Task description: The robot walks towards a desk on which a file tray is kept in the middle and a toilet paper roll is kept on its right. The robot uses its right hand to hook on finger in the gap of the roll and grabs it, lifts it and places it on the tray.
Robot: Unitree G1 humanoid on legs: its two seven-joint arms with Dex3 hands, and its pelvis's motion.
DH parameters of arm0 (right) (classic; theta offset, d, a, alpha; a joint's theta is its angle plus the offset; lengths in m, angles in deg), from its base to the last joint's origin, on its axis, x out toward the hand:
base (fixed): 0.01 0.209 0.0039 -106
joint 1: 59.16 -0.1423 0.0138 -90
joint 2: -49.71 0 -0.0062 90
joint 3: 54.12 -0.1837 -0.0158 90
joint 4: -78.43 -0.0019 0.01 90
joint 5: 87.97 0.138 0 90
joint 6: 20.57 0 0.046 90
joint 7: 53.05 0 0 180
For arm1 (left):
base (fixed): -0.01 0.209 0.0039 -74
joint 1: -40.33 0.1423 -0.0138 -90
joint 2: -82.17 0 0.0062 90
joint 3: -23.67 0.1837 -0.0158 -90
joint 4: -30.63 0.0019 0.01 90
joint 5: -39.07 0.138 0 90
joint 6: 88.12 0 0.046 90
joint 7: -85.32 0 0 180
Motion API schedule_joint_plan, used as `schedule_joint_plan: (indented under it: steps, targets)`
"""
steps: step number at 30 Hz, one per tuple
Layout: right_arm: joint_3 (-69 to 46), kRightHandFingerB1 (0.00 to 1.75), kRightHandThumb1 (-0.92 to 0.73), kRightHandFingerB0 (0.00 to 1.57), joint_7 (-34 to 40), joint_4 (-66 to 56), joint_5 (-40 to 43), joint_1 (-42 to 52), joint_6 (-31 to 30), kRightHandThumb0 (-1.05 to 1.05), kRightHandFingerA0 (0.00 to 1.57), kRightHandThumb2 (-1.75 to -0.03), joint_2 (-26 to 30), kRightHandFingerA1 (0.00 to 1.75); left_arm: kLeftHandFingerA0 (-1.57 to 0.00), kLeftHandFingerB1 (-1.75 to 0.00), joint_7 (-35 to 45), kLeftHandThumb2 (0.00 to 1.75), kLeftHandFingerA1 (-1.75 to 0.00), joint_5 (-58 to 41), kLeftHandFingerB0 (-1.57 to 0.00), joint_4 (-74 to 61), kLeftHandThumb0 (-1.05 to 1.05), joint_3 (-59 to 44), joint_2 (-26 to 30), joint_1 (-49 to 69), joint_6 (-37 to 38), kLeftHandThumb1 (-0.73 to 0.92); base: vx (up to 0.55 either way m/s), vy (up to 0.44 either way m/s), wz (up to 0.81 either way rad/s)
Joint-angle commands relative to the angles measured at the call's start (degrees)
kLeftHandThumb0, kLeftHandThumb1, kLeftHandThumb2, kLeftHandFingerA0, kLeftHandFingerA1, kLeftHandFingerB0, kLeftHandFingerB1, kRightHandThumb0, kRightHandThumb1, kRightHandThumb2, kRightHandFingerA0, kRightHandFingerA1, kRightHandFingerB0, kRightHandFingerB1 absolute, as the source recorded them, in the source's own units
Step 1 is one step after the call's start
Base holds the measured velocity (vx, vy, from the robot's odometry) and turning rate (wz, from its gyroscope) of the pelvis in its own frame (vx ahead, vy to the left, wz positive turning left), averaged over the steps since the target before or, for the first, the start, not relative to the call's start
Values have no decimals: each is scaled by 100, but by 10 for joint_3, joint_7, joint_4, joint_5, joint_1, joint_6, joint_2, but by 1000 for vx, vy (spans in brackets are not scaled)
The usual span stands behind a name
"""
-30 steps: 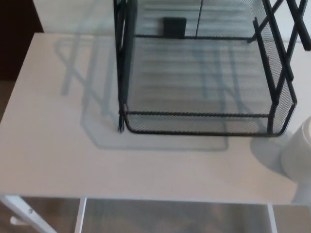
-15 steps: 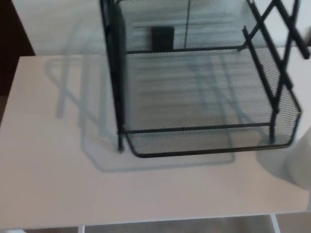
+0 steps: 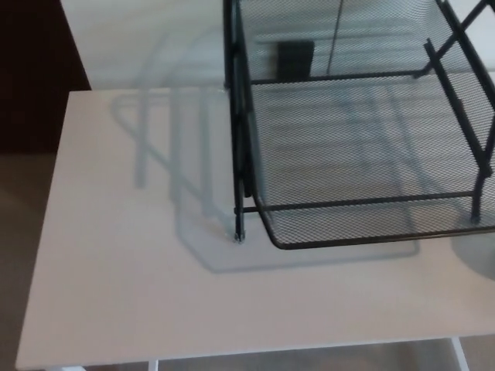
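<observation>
A black mesh file tray (image 3: 348,224) was seen on the white desk (image 3: 116,270); left hand and right hand were not shown.

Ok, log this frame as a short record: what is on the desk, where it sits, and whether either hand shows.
surface: white desk
item: black mesh tray, standing on the desk
position: toward the desk's back right, cut off by the picture's right edge
tray's bottom shelf: nothing seen on it
roll: not in view
left hand: not in view
right hand: not in view
</observation>
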Motion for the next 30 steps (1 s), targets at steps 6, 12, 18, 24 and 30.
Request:
schedule_joint_plan:
  steps: [6, 12, 18, 24, 30]
  targets:
    - [-3, 25, -52, 2, 11, -5, -3, -9, -5, -51, 28, -85, 4, 54, -41, -39, 3, 63, -50, -6, -34, 3, -45, -4, 7, 3, 11, 82, -6, -51, 1]
    - [-3, 25, -52, 2, 13, -8, -2, -9, -7, -51, 28, -85, 1, 54, -41, -39, 5, 63, -50, -7, -34, 2, -45, -5, 11, 1, 11, 82, 0, 0, 0]
    - [-3, 25, -52, 2, 14, -19, -2, -9, -13, -51, 28, -85, 2, 54, -41, -39, 7, 63, -50, -7, -34, 4, -45, -7, 11, -2, 11, 82, 0, 0, 0]
    - [-2, 25, -52, 2, 15, -38, -4, -10, -26, -51, 28, -85, 1, 54, -41, -39, 10, 63, -50, -9, -34, 8, -45, -10, 12, -6, 11, 82, 0, 0, 0]
    - [-2, 25, -52, 2, 15, -47, -5, -9, -33, -51, 28, -85, -1, 54, -41, -39, 12, 63, -50, -9, -34, 9, -45, -13, 13, -5, 12, 82, 0, 0, 0]
